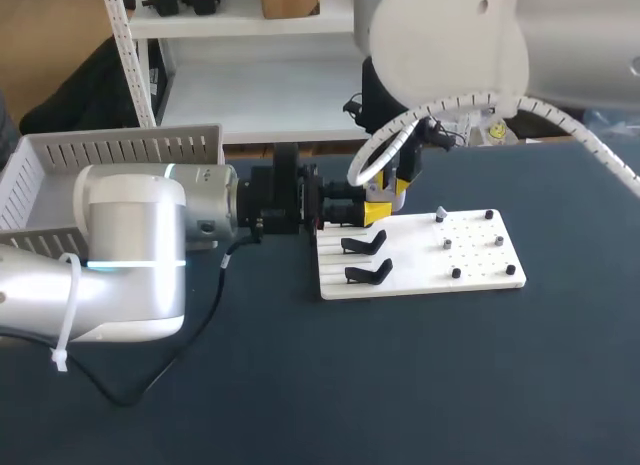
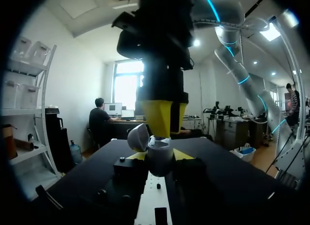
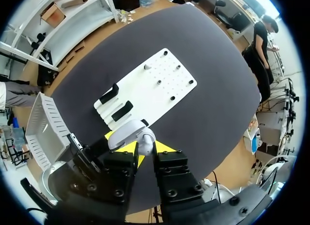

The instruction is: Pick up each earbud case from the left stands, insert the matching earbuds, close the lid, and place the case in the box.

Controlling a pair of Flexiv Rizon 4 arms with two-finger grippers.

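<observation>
While the left gripper (image 2: 160,156) clamps the open earbud case (image 3: 135,135) in its jaws, the right gripper (image 3: 145,150) hangs just above, closed on something.

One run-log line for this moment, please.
left end effector: shut on earbud case, lid open | right end effector: directly over case | two stands on board: empty

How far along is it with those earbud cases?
One case is off the stands, lid open, clamped in the left gripper. The right gripper hangs just above it, at the earbud step. Closing the lid and boxing remain; the box shows no case in its visible part.
</observation>
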